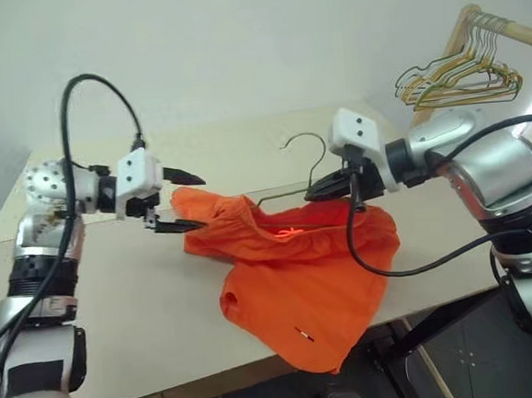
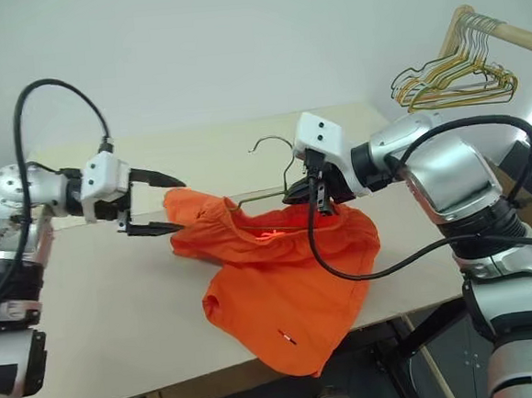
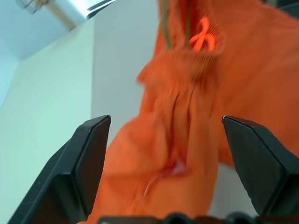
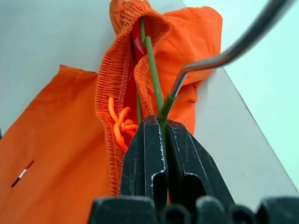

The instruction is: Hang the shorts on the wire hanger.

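Table (image 1: 117, 303): I see bare surface left of the shorts (image 1: 301, 288); far strip open too. Bunched hangers (image 1: 464, 77) crowd the upper right.

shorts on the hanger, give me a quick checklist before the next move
1. Right claw shut on the wire hanger: ok.
2. Hanger wire runs inside the waistband of the shorts: ok, seen in the right wrist view.
3. Left claw open and apart from the fabric: ok, cloth lies between the fingers but untouched.
4. Shorts hanging free of the table: not ok, much of the cloth rests on it, one leg droops over the front edge.
5. Shorts spread evenly along the hanger: not ok, bunched at the left end.
6. Far hanger shoulder inside the cloth: cannot tell.
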Action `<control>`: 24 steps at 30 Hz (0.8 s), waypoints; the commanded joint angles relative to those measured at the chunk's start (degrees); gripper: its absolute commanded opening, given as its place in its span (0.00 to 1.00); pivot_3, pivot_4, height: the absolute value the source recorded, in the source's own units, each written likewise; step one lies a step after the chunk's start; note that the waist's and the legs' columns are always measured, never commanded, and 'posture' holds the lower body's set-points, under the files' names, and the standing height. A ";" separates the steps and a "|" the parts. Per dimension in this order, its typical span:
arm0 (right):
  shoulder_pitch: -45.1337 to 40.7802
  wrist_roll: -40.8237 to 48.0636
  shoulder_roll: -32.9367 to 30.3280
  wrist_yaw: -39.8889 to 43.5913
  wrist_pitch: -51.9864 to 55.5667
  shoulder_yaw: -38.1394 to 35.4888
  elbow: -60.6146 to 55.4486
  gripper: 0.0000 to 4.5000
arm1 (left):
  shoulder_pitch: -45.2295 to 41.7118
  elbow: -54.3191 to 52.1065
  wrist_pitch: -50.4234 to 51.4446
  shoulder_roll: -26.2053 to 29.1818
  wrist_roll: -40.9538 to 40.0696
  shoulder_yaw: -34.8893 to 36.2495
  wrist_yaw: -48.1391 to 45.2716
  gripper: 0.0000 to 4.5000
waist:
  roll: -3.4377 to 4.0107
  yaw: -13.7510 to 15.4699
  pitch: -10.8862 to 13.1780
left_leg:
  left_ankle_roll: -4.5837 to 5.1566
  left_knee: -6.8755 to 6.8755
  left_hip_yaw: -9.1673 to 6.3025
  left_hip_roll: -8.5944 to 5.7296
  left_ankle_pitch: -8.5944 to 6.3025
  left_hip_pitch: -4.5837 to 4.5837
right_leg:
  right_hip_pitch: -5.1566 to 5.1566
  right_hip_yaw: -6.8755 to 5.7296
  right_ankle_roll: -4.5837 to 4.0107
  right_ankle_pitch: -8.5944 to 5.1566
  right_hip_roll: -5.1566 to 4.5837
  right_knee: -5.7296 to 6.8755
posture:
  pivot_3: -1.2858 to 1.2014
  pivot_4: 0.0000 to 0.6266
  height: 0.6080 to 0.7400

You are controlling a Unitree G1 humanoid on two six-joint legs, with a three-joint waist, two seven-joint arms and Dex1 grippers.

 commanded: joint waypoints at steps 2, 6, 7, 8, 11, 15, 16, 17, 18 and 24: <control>-3.89 -0.76 0.18 1.07 -1.74 -1.36 1.15 0.00 | -4.23 3.80 -5.48 -2.72 5.89 -4.21 2.03 0.92 | 0.00 -0.09 0.00 | -0.01 0.00 0.04 -0.02 0.01 0.00 | 0.00 0.00 0.00 0.00 0.01 -0.01 | 0.50 0.00 1.00; -7.13 -0.03 0.13 2.40 -1.17 -2.79 2.96 0.00 | -8.42 10.24 -8.93 -6.16 9.45 -5.68 5.99 0.92 | 0.01 -0.34 0.01 | -0.01 0.00 0.07 -0.04 0.01 -0.01 | -0.01 0.01 0.00 0.00 0.00 -0.03 | 0.49 0.00 1.00; -7.30 -0.11 0.07 2.43 -1.31 -2.83 2.99 0.00 | -9.31 11.19 -8.80 -6.94 9.42 -5.51 6.53 0.92 | 0.01 -0.37 0.01 | -0.01 -0.01 0.06 -0.03 0.01 -0.01 | 0.00 0.00 0.00 0.00 0.01 -0.02 | 0.49 0.00 1.00; -7.36 -0.32 0.01 2.42 -1.48 -2.72 2.98 0.00 | -10.11 12.12 -8.82 -7.63 9.39 -5.32 6.90 0.92 | 0.01 -0.40 0.01 | 0.00 -0.01 0.05 -0.03 0.01 -0.02 | -0.01 0.00 0.00 0.00 0.01 -0.03 | 0.49 0.00 1.00; -7.04 -0.58 -0.09 2.57 -1.66 -2.45 2.62 0.00 | -11.23 13.65 -10.13 -8.52 9.13 -5.29 5.89 0.92 | 0.01 -0.80 0.01 | 0.02 -0.01 0.03 -0.05 -0.01 -0.06 | -0.01 0.00 0.01 0.00 -0.02 -0.05 | 0.48 0.00 1.00; -6.57 -0.76 0.24 2.33 -1.58 -2.12 2.01 0.00 | -12.47 14.78 -10.80 -9.30 8.87 -5.31 4.95 0.92 | 0.01 -1.47 0.01 | 0.02 -0.01 -0.01 -0.05 -0.01 -0.06 | -0.03 0.00 0.02 0.00 -0.03 -0.03 | 0.48 0.00 1.00; -6.47 -0.92 0.24 2.32 -1.70 -1.95 1.94 0.00 | -12.69 14.98 -11.12 -9.43 8.79 -5.31 4.53 0.92 | 0.01 -1.51 0.01 | 0.02 -0.01 -0.01 -0.05 -0.01 -0.06 | -0.03 0.00 0.02 0.00 -0.03 -0.03 | 0.49 0.00 1.00; -6.42 -1.10 0.30 2.36 -1.82 -1.79 1.98 0.00 | -12.95 15.20 -11.73 -9.59 8.84 -5.37 4.17 0.92 | 0.01 -1.53 0.01 | 0.02 -0.01 -0.01 -0.05 -0.01 -0.06 | -0.03 0.00 0.02 0.00 -0.03 -0.02 | 0.49 0.00 1.00; -6.49 -1.40 0.42 2.47 -2.00 -1.46 2.18 0.00 | -13.35 15.47 -12.28 -9.81 8.83 -5.49 3.55 0.92 | 0.01 -1.53 0.01 | 0.02 -0.01 -0.01 -0.04 -0.01 -0.05 | -0.03 0.01 0.02 0.00 -0.03 -0.02 | 0.49 0.00 1.00; -6.55 -3.21 0.94 2.92 -2.79 0.36 3.13 0.00 | -14.48 15.67 -14.38 -10.61 8.63 -6.23 -0.16 0.92 | 0.01 -1.47 0.01 | 0.02 -0.01 -0.01 -0.05 -0.01 -0.06 | -0.03 0.01 0.02 0.00 -0.03 -0.02 | 0.49 0.00 1.00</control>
